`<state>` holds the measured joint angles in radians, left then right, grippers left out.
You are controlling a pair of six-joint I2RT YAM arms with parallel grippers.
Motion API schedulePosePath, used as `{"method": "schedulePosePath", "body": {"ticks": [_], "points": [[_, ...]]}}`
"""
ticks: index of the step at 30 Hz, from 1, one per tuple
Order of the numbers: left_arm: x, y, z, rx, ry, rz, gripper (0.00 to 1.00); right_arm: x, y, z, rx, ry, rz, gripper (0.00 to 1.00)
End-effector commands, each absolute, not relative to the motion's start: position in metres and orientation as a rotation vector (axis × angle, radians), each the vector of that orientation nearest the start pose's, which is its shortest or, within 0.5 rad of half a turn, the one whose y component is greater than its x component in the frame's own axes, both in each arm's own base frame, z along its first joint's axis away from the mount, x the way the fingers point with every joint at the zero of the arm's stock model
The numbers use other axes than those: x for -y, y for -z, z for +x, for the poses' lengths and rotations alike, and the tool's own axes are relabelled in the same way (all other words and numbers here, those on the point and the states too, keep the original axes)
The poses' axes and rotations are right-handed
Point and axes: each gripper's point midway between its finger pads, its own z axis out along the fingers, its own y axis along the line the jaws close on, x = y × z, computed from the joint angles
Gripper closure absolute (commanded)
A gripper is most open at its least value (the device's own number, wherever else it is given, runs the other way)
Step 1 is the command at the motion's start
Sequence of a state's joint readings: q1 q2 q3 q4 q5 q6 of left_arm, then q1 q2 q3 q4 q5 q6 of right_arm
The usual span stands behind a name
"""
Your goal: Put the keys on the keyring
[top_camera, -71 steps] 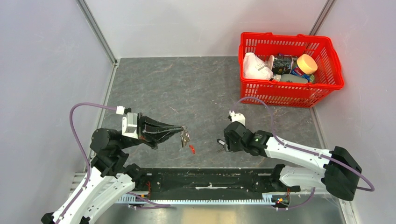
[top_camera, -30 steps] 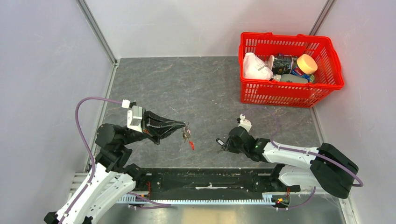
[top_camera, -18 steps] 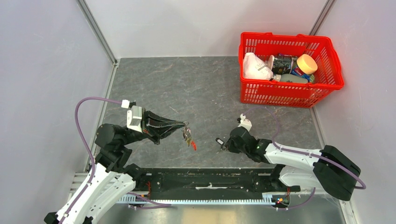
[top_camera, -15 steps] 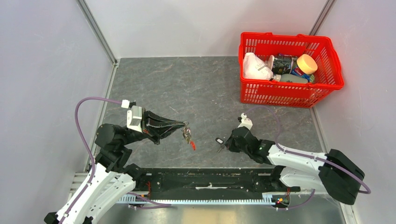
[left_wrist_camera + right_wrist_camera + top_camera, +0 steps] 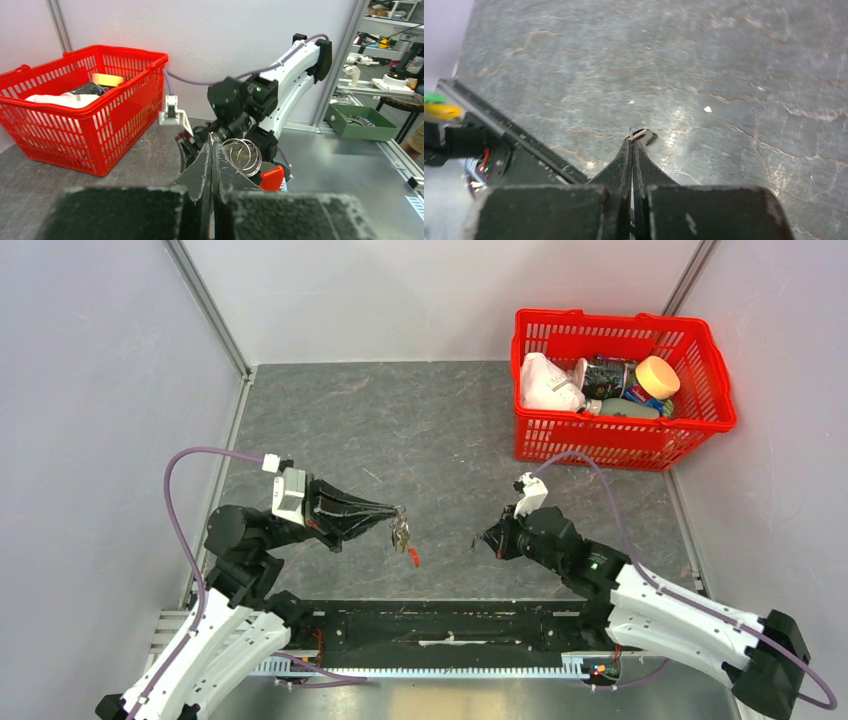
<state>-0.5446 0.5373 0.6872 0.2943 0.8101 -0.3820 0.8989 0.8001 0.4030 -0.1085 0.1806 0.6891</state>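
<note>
From above, my left gripper point(image 5: 392, 511) is closed and a small bunch hangs from its tips over the grey table point(image 5: 400, 420), left of centre. The bunch is the keyring point(image 5: 400, 532), with a red piece point(image 5: 413, 558) dangling lowest. That view is too coarse for counting. My left wrist camera shows the bunch close up, as two or three thin silver wire loops overlapping just right of my pressed-together fingers point(image 5: 202, 167), with the red piece under them. How many keys hang among them I cannot tell in either view.

My right gripper point(image 5: 632, 141) is closed too, near the table's middle and well apart from the left one. Only its wrist camera shows what it pinches: one dark key point(image 5: 645, 135), tiny, with a fine wire loop standing at the very tips. From above that key is barely a speck.

One red basket point(image 5: 620, 435) sits at the far right corner, holding a white bag point(image 5: 547, 385), an orange lid point(image 5: 657, 376) and a few darker items
</note>
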Motion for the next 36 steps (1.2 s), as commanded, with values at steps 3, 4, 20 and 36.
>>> {"method": "schedulePosePath", "body": {"ticks": [3, 4, 20, 36], "points": [[0.227, -0.401, 0.088, -1.0, 1.305, 0.942, 0.98, -0.234, -0.207, 0.151, -2.005, -0.905, -0.537, 1.0], [0.227, -0.401, 0.086, -0.995, 1.31, 0.953, 0.98, -0.235, -0.216, 0.145, -1.986, -0.921, -0.594, 1.0], [0.226, -0.399, 0.072, -0.948, 1.328, 1.025, 0.98, -0.27, -0.335, 0.087, -1.722, -1.185, -1.227, 1.0], [0.226, -0.395, 0.065, -0.92, 1.337, 1.08, 0.98, -0.302, -0.406, 0.08, -1.521, -1.327, -1.447, 1.0]]}}
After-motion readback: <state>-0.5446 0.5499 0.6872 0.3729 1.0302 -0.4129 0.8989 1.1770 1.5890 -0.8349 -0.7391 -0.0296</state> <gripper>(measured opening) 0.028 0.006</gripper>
